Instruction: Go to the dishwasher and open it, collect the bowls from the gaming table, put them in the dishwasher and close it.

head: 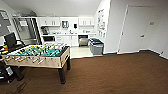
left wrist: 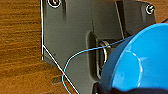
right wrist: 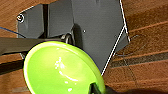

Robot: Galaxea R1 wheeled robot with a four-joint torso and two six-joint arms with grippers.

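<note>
A blue bowl hangs close before the left wrist camera over brown carpet, with my left gripper shut on its rim. Likewise a bright green bowl sits in my right gripper, where a dark finger hooks over the rim. Far ahead in the head view, the steel-fronted dishwasher stands under the kitchen counter; a dark gap shows above its front, and I cannot tell how far it is open. The gaming table is in view at the left.
A table-football table with a green field stands at the left on brown carpet. Grey bins stand at the kitchen's right side beside a white wall. A closed white door is at the right. Small bright things sit at the left edge.
</note>
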